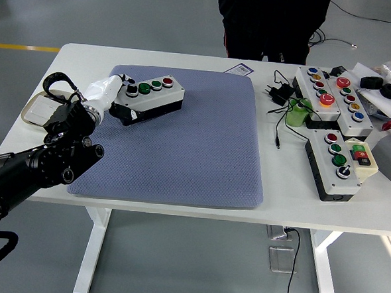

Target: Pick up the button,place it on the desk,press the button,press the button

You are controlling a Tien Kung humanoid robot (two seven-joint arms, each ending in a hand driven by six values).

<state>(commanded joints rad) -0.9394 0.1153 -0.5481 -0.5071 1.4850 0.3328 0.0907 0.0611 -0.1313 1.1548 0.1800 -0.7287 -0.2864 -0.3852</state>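
A white button box (152,95) with a black base and a row of black, green and red buttons sits tilted over the far left corner of the blue-grey mat (195,146). My left hand (110,91), white at the end of a black arm, is shut on the box's left end, with a finger lying by the black button. I cannot tell whether the box touches the mat. My right arm is out of the picture.
Three more button boxes (331,92) (340,162) stand at the table's right, with a green cylinder (297,113), a black plug and cable (278,95). A flat beige item (35,108) lies left of my arm. A person in dark clothes (269,25) stands at the far side.
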